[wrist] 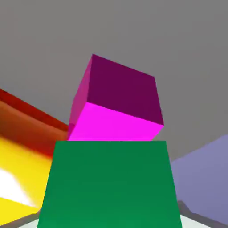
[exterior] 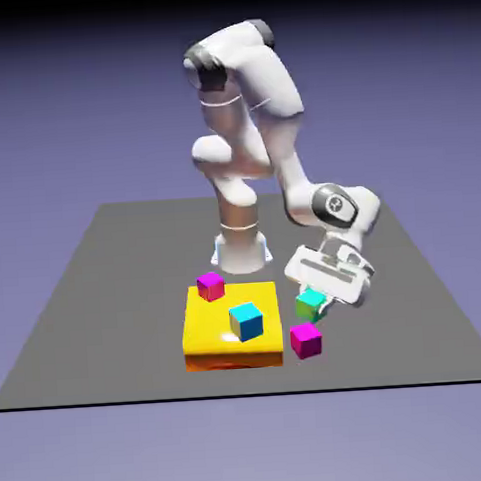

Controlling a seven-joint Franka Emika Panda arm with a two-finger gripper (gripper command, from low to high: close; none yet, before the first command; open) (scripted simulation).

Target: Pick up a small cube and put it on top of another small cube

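Hand view: you see teal cube filling lower frame, large between finger positions; fingertips hidden behind it, bottom edge cut off. Magenta cube sits just beyond teal cube, on grey table. Yellow block cut off at frame left, blurred.

Exterior view: gripper clamped on teal cube, held clear of table; fingers largely hidden by hand. Magenta cube just below gripper. Second magenta cube and sky-blue cube rest on yellow block beside gripper.

Two cubes sit on the block; another cube lies beside it.
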